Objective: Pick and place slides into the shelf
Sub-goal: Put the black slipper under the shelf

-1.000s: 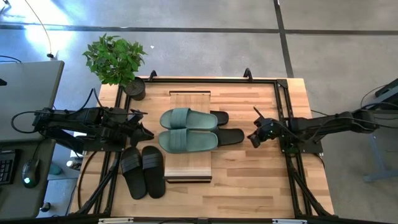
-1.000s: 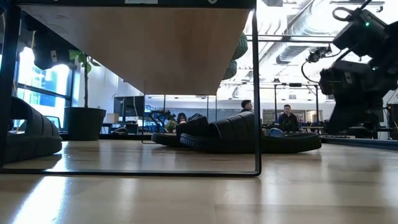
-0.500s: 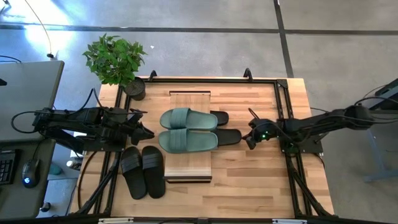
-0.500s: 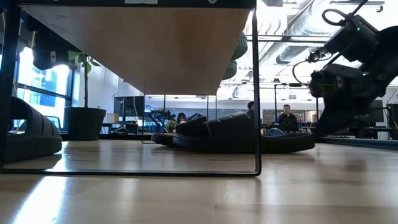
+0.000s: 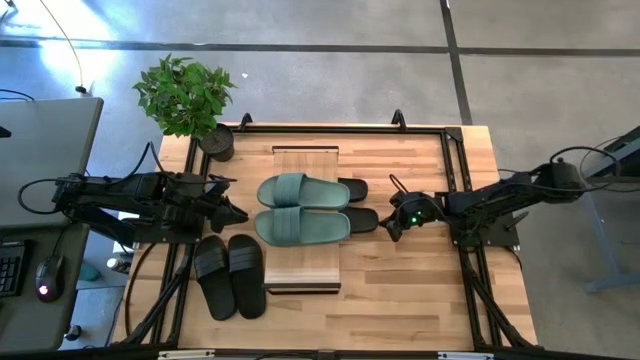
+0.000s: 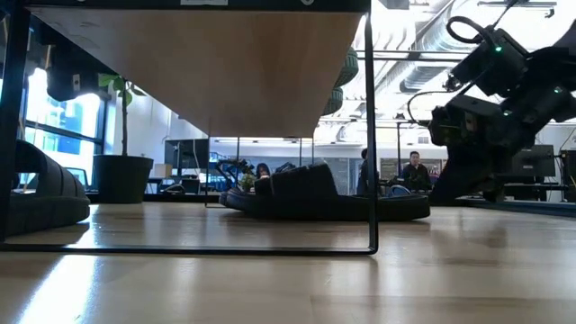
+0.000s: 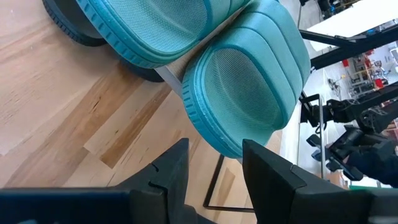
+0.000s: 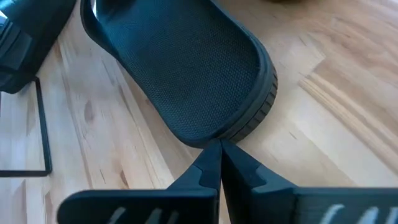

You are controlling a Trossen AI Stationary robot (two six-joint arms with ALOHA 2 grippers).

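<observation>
The shelf [image 5: 305,268] stands mid-table with the sage green slides [image 5: 300,208] side by side on its plank top. Two black slides lie on the table under it, their ends sticking out toward the right: the far one [image 5: 353,188] and the near one [image 5: 366,220]. Another black pair [image 5: 230,277] lies on the table left of the shelf. My right gripper [image 5: 388,226] is shut, its tips at the near slide's outer end. My left gripper [image 5: 236,212] hovers open left of the shelf, the green slides [image 7: 249,74] ahead of its fingers. My right gripper pushes with the tips of its shut fingers [image 8: 214,155] against the rounded end of the black slide's sole [image 8: 239,130]. It comes from the table's right side, slanting down, along the slide's length. The slide lies flat on the table, its other end under the shelf.
A potted plant [image 5: 186,98] stands at the table's far left corner. Black frame rails [image 5: 452,170] run along the table's edges. In the low view the shelf's thin leg [image 6: 371,135] stands in front, and people sit in the room beyond.
My right gripper has gone toward the table's left edge and a little down, staying shut. The near black slide under the shelf has slid along the table toward the left, farther under the plank. The left arm kept still.
</observation>
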